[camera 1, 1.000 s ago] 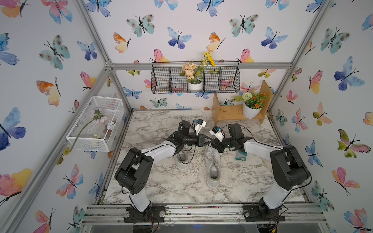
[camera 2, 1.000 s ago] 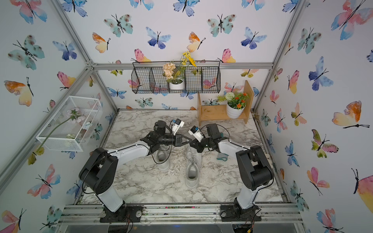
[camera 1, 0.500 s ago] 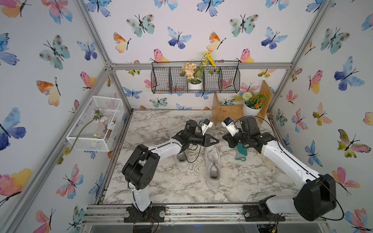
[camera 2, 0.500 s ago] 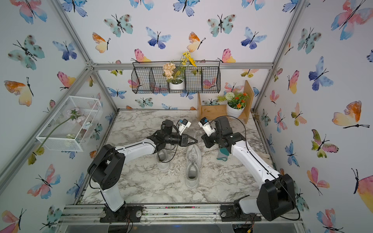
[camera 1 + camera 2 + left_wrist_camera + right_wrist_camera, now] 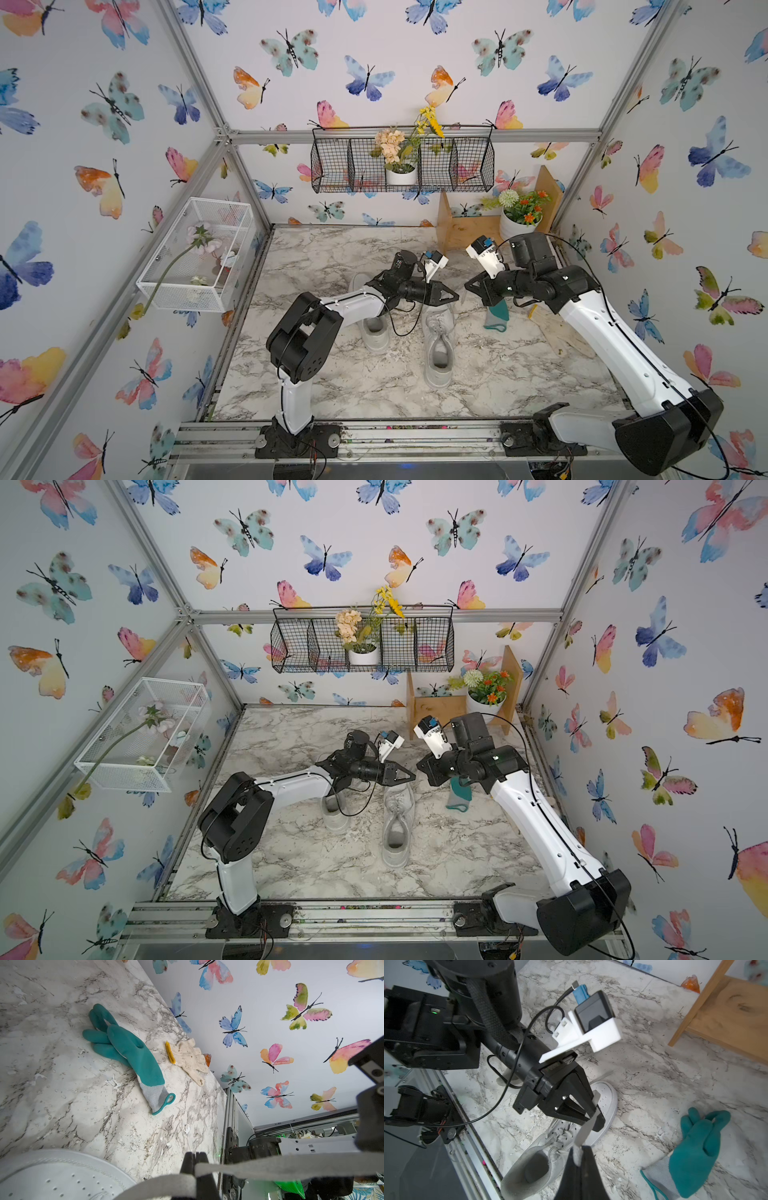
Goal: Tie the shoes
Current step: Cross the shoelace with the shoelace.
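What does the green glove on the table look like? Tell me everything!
The green glove looks rubbery and teal, with a grey knit cuff edged in teal. It lies limp and flat on the marble table, its fingers bunched together. Nothing holds it. A cream glove lies close by, not touching it.

The left arm (image 5: 353, 305) bends at the elbow, its forearm about level. The left gripper (image 5: 454, 296) points at the right gripper (image 5: 467, 286); their tips are near each other but apart. The right arm (image 5: 602, 328) stretches long from its base, wrist turned inward. Both jaws are closed tight. In the right wrist view each pinches the lace (image 5: 583, 1132), which runs from the left gripper's tips to the right gripper's.
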### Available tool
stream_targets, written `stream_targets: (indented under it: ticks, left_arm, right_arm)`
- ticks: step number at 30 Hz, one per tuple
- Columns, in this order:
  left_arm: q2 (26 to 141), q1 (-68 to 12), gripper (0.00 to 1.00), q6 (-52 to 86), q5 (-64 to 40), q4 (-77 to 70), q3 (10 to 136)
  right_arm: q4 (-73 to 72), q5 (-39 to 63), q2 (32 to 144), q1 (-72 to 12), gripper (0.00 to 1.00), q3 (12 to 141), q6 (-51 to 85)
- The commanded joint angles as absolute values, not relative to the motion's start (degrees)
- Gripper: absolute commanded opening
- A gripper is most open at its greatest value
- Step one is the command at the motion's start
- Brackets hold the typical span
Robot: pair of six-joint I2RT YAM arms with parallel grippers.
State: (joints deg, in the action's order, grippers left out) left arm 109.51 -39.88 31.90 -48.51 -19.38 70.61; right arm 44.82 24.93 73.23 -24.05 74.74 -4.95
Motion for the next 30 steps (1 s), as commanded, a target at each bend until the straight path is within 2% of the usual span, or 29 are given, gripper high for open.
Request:
stream_targets:
  ticks: [1, 30]
  left_arm:
    - [110.3, -40.2, 0.00, 30.9, -48.2, -19.7, 71.5]
    - [109.8, -40.1, 0.00, 29.4, -46.8, -16.6, 72.4]
  right_arm:
    - [44.0, 30.4, 73.1, -24.2, 0.02, 74.1, -2.3]
    - [32.8, 29.2, 76.0, -25.0, 0.02, 61.4, 0.2]
